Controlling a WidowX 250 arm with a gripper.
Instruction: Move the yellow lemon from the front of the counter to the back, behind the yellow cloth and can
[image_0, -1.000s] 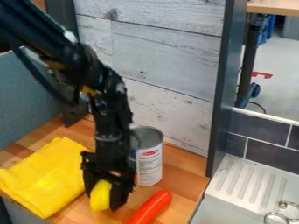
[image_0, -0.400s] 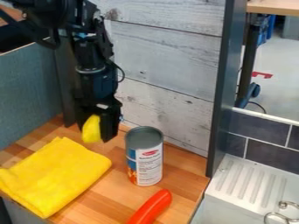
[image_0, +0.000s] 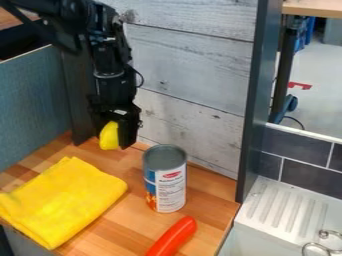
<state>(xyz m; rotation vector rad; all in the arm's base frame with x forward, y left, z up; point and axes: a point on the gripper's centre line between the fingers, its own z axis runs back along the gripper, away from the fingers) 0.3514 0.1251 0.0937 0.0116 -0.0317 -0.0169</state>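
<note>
Black hand (image_0: 116, 139): I see it hanging down over the far left part of the desk, pinching a small yellow object.
Yellow object (image_0: 109, 136): it is in the hand, with its rounded, smooth side showing at the left of a dark finger; I can't make out what it is.
Yellow cloth (image_0: 63, 202): it lies folded flat on the left side of the desk, nearer to me than the hand, its near corner by the desk's edge.
Can (image_0: 170, 185): it stands upright right of the cloth and apart from it, with a grey top and a white, blue and orange label.
Red object (image_0: 172, 237): long and round-ended, it lies aslant on the near side of the can, close to the desk's right edge.
Desk (image_0: 120, 220): its top is wood in light and darker brown strips.
Whitewashed boards (image_0: 194, 70): they rise behind the can, with a dark upright post (image_0: 258, 95) at their right end.
White drainboard (image_0: 287, 207): it is ribbed and sits to the right, below dark tiles (image_0: 307, 172), with metal rings (image_0: 315, 247) at its near side.
</note>
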